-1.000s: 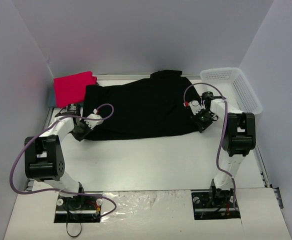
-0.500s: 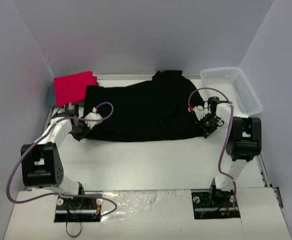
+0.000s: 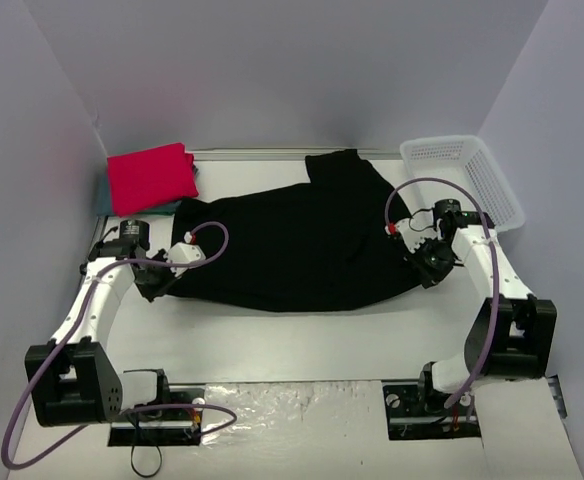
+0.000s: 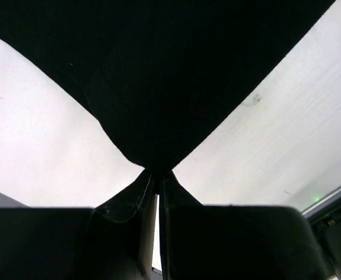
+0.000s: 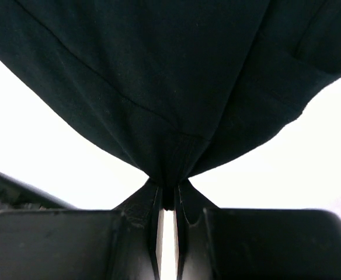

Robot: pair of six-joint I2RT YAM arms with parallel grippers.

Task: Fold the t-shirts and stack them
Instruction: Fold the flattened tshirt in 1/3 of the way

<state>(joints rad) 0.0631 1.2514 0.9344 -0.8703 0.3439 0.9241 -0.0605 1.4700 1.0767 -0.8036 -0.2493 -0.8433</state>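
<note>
The red shirt (image 3: pixel 152 177) lies folded on the teal shirt (image 3: pixel 101 196), of which only an edge shows. Both sit beyond the left gripper (image 3: pixel 154 284), well apart from its fingers. The left gripper's fingers are closed on the near-left corner of the black shirt (image 3: pixel 292 240). In the left wrist view the fabric narrows to a point pinched between the fingertips and fans out ahead of them over the table (image 4: pixel 30 146). The black shirt lies spread between the two grippers, with one part reaching toward the far edge. The right gripper (image 3: pixel 431 268) has its fingers closed on the near-right corner. Its wrist view shows a gathered hem clamped between the fingertips. The basket (image 3: pixel 472 180) stands beyond the right fingers, near the black shirt.
</note>
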